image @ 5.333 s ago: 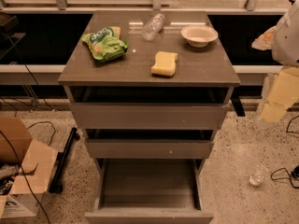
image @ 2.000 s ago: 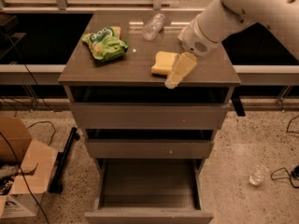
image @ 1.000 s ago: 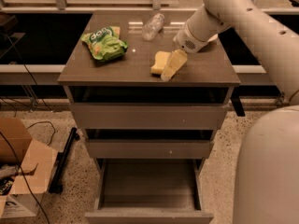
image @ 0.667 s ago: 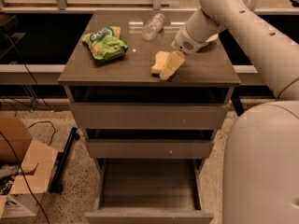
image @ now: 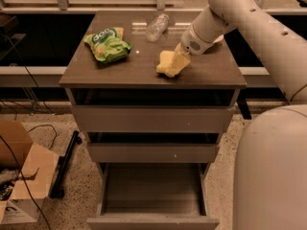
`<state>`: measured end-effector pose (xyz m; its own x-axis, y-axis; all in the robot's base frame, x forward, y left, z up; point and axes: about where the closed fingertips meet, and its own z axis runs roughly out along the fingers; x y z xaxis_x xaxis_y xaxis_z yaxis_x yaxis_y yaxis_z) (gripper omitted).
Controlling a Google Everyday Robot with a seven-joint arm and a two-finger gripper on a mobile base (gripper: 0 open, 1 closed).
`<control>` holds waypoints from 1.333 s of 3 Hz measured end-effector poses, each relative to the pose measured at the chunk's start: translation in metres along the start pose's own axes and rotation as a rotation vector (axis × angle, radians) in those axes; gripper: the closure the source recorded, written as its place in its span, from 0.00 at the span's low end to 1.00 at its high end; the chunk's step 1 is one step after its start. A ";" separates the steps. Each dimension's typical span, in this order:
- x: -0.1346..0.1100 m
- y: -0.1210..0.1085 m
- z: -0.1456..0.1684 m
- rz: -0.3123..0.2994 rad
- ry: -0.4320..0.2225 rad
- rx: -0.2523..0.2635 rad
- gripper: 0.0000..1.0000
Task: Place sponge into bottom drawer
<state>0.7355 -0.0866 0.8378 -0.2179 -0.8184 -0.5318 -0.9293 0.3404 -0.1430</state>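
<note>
The pale yellow sponge [image: 164, 63] lies on the cabinet top [image: 120, 68], right of centre. My gripper [image: 179, 63] reaches in from the upper right on the white arm and sits right at the sponge's right side, covering part of it. The bottom drawer [image: 152, 189] is pulled out wide below, and its inside shows nothing but its bare floor.
A green snack bag [image: 106, 43] lies on the left of the top and a clear plastic bottle [image: 157, 27] at the back. The two upper drawers [image: 152, 120] are slightly ajar. A cardboard box [image: 19, 176] and a black stand [image: 64, 164] sit on the floor at left.
The arm swung in from the right and came down to the sponge. In the last second the gripper settled slightly closer onto it. The sponge has not moved.
</note>
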 end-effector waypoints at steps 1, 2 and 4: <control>-0.004 0.017 -0.011 0.004 -0.052 0.000 0.74; -0.012 0.047 -0.025 -0.003 -0.098 0.001 0.97; -0.028 0.148 -0.054 -0.046 -0.191 -0.015 1.00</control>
<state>0.5880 -0.0380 0.8769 -0.1163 -0.7298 -0.6737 -0.9415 0.2970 -0.1591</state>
